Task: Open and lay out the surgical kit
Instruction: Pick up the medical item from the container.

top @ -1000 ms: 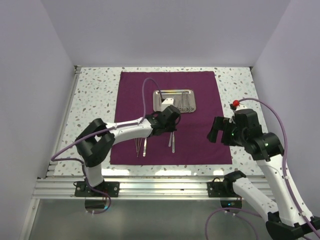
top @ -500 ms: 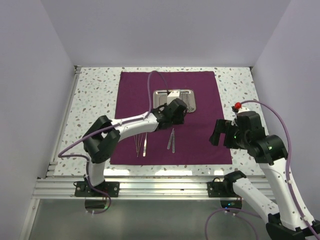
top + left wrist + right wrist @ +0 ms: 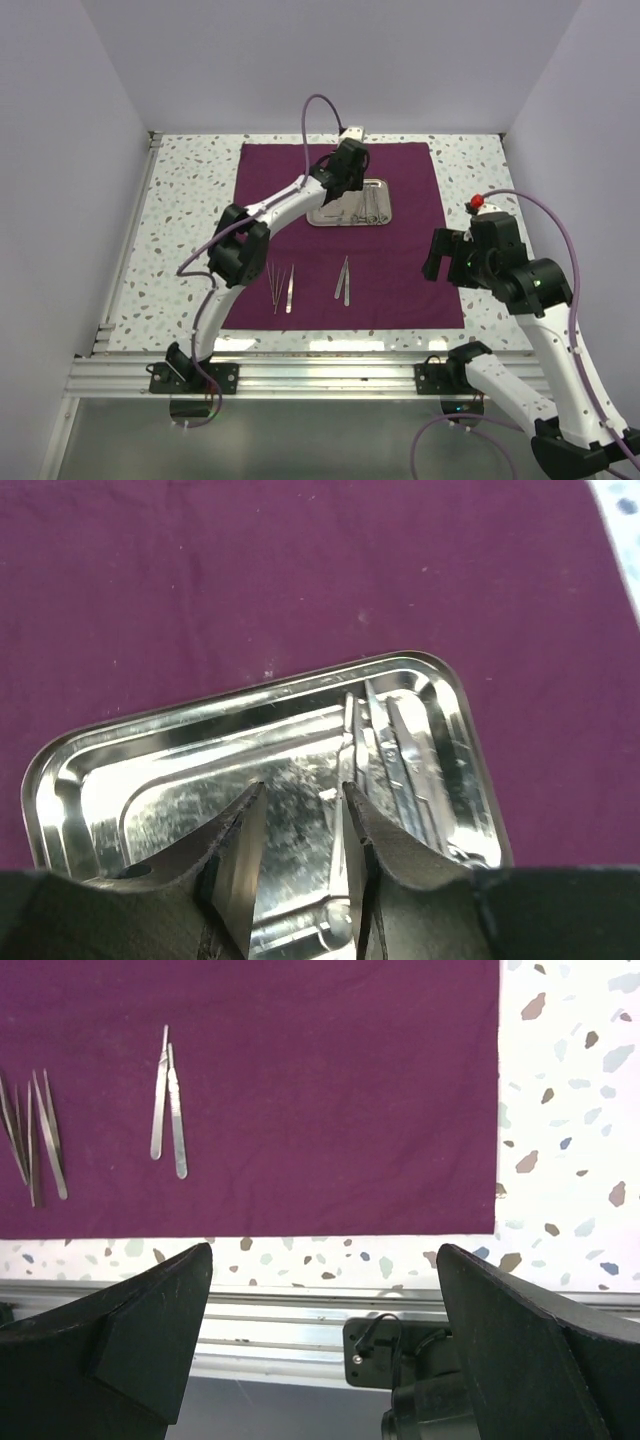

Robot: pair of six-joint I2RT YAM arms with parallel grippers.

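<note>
**Top view.** The purple cloth (image 3: 400, 270) lies open and flat on the table (image 3: 190, 220). The shiny tray (image 3: 322, 212) sits on the far middle of the cloth. The left gripper (image 3: 347, 183) hangs over the far side of the tray. On the near part of the cloth lie a small bunch of tools (image 3: 281, 287) and, just to its right, a pair of tools (image 3: 344, 281). The right gripper (image 3: 437, 256) waits over the right edge of the cloth, well apart from the tray. I think the step now is fetching the next tool out of the tray.

**Left wrist view.** The left fingers (image 3: 240, 850) stand a little apart, with a narrow gap, and they hold nothing. The tray is right under them. The thin tools in the tray (image 3: 395, 750) lie along its right side, and one shows in the gap, beside the right finger. I think the next move needs a small shift to the right, then a careful dip and a pinch on 1 tool. The tools are thin and flat on smooth steel, so a pinch could slip.

**Right wrist view.** The right fingers (image 3: 130, 1330) are spread wide and hold nothing. Below them are the near right corner of the cloth, the laid-out tools and a metal rail (image 3: 280, 1310).

The table is white with dark speckles. Plain pale walls (image 3: 330, 60) stand on 3 sides.
</note>
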